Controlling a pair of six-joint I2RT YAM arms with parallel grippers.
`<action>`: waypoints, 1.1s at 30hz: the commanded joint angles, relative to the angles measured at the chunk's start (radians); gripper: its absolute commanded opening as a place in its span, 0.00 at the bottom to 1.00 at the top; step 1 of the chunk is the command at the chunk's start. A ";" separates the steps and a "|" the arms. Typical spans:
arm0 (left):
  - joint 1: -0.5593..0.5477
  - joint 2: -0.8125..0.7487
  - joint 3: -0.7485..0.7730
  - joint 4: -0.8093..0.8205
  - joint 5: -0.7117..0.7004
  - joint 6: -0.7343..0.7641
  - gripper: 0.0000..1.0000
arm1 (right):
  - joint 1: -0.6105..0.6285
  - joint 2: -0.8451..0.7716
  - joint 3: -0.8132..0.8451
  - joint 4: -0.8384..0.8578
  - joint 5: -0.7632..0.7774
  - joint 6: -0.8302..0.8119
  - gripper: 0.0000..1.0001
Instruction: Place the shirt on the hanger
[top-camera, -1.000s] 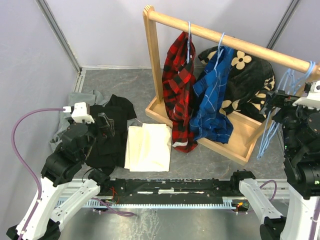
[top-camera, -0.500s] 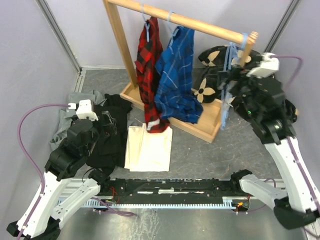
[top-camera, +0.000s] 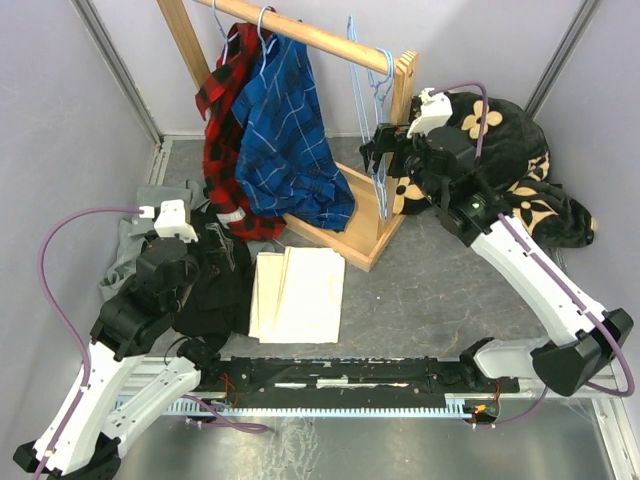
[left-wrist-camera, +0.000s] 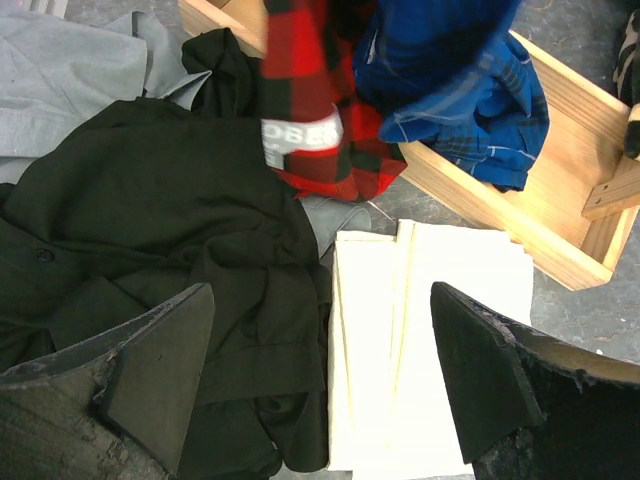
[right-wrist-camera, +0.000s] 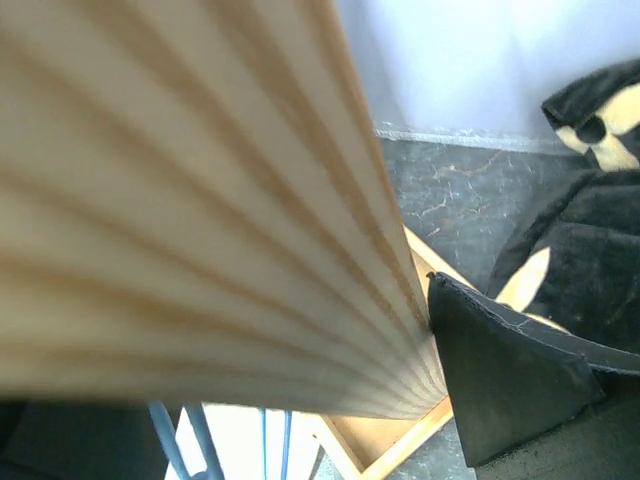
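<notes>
The left gripper (left-wrist-camera: 320, 300) hangs with jaws spread wide and empty well above the crumpled plain black fabric shirt (left-wrist-camera: 150, 220), which lies heaped beside a folded cream cloth (left-wrist-camera: 430, 300). The right gripper (top-camera: 380, 148) also gapes wide. Its 1 visible finger (right-wrist-camera: 500, 390) rests against the pale wooden rack (right-wrist-camera: 200, 200), beside the thin light-blue wire hangers (top-camera: 380, 180) on its rail. I judge 0 steps done: a hanger needs fetching, and the shirt needs lifting and threading.

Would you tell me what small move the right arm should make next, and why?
Probably ease the right gripper back off the rack post and a little left onto the empty hanger: its jaws stand open, the post fills its wrist view, and the shirt lies unhung.
</notes>
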 joint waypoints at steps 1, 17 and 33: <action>0.005 -0.008 0.014 0.016 0.004 0.055 0.95 | 0.012 -0.141 0.045 0.058 -0.153 -0.073 0.99; 0.006 0.005 0.013 0.035 0.082 0.049 0.95 | 0.011 -0.687 -0.167 -0.453 -0.012 0.040 0.99; 0.006 0.044 -0.006 0.050 0.139 -0.036 0.97 | 0.012 -0.642 -0.595 -0.451 0.063 0.282 0.93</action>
